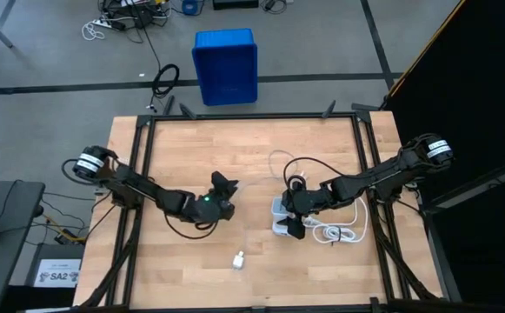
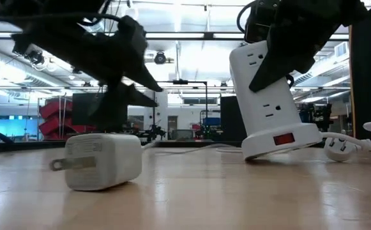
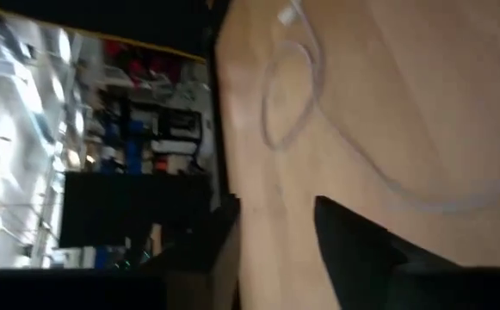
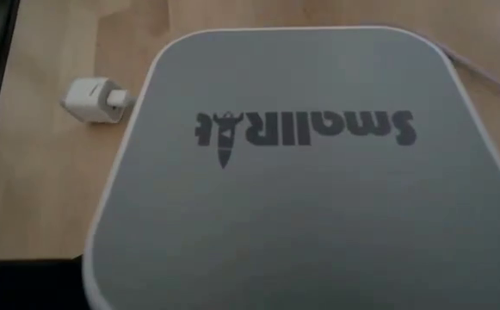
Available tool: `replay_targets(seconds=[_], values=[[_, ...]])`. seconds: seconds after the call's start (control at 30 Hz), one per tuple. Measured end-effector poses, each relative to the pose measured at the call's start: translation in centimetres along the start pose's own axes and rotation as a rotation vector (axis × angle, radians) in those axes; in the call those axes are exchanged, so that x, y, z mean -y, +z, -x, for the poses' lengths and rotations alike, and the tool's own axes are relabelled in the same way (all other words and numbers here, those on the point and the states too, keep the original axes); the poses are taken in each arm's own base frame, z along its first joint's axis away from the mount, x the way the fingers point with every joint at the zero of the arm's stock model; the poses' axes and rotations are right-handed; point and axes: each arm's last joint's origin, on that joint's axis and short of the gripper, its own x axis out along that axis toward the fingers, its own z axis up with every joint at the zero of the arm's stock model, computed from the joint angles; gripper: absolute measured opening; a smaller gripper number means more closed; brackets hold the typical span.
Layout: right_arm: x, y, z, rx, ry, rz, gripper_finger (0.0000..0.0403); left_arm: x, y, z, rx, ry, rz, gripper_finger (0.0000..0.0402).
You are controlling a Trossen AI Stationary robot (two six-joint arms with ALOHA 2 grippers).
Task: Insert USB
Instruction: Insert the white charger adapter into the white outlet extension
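- The right gripper (image 1: 292, 216) is clamped on the square white power box with outlets and a red switch (image 2: 271, 96), holding it tipped on one lower edge against the light wooden table (image 1: 191, 269); in the low view dark fingers press its side. If the grip slips, the box could topple or slide, and its thick bundled white cord (image 1: 343, 228) lying just beside it could drag.
- The left gripper (image 1: 222, 193) hovers over the middle of the table; its fingers (image 3: 353, 250) stand apart with nothing between them. The long, thin white USB cable (image 1: 280, 165) lies loosely looped on the wood between the two arms, one small plug (image 3: 291, 13) visible in the left wrist view.
- The cable is slack and thin; a pinch away from the plug would probably let the plug droop and miss the port.
- The small white cube charger with metal prongs (image 2: 102, 161) lies near the table's front, apart from both arms.
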Motion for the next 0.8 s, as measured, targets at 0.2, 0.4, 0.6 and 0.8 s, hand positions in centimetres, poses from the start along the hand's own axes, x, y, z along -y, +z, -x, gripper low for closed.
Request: replay_targets(seconds=[0.2, 0.4, 0.6, 0.8], values=[[0.0, -0.1, 0.0, -0.004, -0.007, 0.019, 0.0260, -0.9, 0.9, 3.7, 0.183, -0.122, 0.045, 0.0206], [0.0, -0.2, 0.0, -0.005, -0.008, 0.021, 0.0260, -1.9, 4.5, 6.8, 0.467, -0.464, 0.139, 0.0213], [0.0, -0.2, -0.1, -0.007, -0.002, 0.007, 0.0260, -2.2, 7.9, 7.3, 0.486, -0.764, 0.066, 0.0214], [-0.3, -0.1, -0.1, 0.005, 0.012, -0.032, 0.0260, 0.0, 9.5, 6.2, 0.450, -0.924, -0.078, 0.0214]])
